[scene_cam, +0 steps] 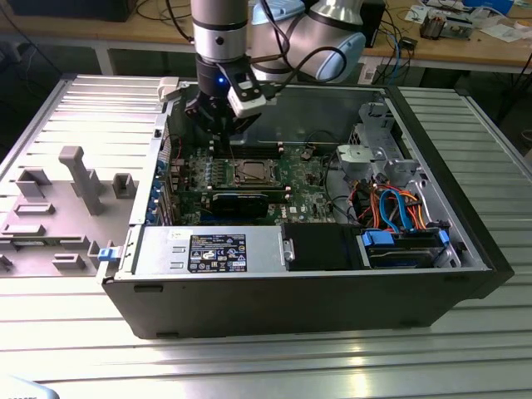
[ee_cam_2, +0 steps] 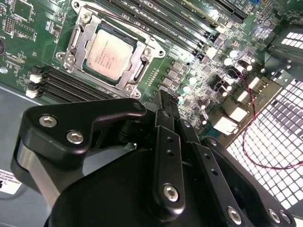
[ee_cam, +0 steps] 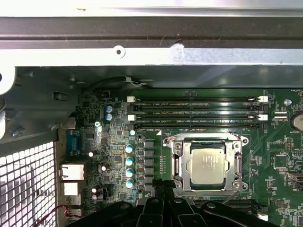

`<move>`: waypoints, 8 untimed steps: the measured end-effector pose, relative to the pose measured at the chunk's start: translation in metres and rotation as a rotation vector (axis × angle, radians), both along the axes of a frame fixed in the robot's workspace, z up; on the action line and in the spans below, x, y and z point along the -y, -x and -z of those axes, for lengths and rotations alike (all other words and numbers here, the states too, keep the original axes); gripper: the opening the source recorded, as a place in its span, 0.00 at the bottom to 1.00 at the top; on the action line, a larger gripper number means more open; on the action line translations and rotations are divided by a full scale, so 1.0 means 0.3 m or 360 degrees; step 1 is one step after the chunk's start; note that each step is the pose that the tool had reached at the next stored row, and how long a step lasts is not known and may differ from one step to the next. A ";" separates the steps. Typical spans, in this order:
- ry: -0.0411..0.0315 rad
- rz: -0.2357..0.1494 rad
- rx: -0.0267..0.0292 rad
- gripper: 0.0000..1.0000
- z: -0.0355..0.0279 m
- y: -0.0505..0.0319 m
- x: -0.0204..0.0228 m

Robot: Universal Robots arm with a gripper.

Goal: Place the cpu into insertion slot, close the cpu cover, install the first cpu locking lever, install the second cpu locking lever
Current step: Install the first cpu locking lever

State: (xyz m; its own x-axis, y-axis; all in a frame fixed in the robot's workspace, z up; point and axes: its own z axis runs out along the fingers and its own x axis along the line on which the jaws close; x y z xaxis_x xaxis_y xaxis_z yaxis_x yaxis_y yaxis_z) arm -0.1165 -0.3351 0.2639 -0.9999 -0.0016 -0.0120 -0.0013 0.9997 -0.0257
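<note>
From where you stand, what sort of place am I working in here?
Probably an electronics lab or test workshop: an open computer case lies on a ribbed metal table, wooden benches with cables and parts stand behind, and the gripper hangs over the motherboard near the seated cpu.

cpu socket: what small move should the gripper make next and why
Probably shift the gripper toward the socket edge: the chip already sits inside with the metal frame down over it, and the gripper hangs beside it, empty.
</note>
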 end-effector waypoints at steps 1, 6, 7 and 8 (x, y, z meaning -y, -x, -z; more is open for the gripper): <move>0.0000 0.0000 0.00000 0.11 0.000 0.002 0.000; 0.0000 0.0000 0.00001 0.11 0.000 0.011 0.000; 0.0000 0.0000 0.00000 0.11 0.000 0.012 0.000; 0.0000 0.0000 0.00000 0.11 0.000 0.014 0.000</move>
